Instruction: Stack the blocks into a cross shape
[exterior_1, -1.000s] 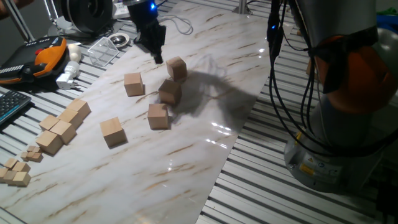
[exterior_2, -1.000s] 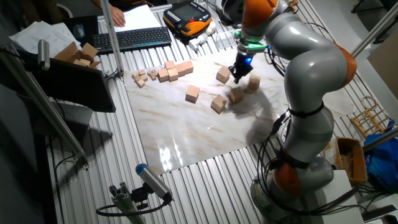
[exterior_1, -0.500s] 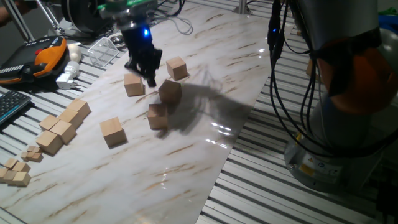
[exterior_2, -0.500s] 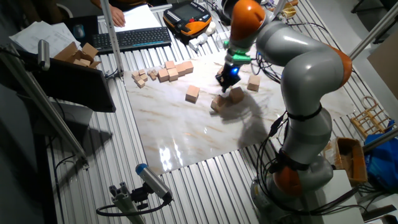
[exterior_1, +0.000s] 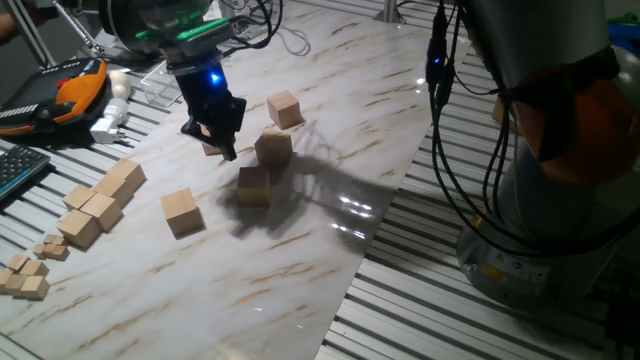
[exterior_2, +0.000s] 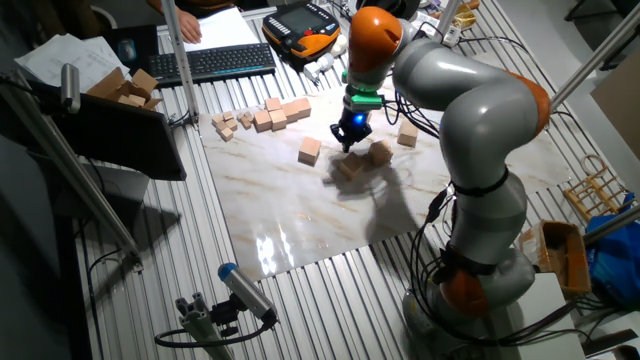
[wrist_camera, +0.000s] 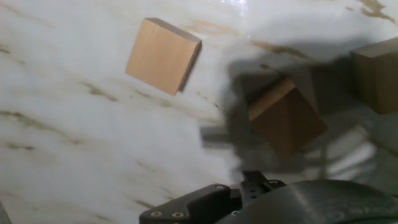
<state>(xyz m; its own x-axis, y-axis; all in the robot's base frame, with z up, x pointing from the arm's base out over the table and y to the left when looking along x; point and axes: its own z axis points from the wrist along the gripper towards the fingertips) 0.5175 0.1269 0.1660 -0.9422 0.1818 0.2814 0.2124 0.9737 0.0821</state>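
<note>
From here the marble desk (exterior_1: 330, 90) carries five blocks (exterior_1: 273, 148) lying loose and apart, no cross begun, and my tool (exterior_1: 222, 146) hangs low over one block (wrist_camera: 163, 55); its jaws are shut.

Grey arm (exterior_2: 470, 110), orange joints, black hand (exterior_1: 222, 132), blue light.

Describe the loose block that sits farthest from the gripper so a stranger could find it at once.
Start at the white marble board on the slatted table. In the one fixed view, four loose cubes cluster near the gripper; go from it toward the near-left edge to the lone block. It stands alone, touching nothing, between that cluster and the joined row of cubes at the board's edge.
</note>
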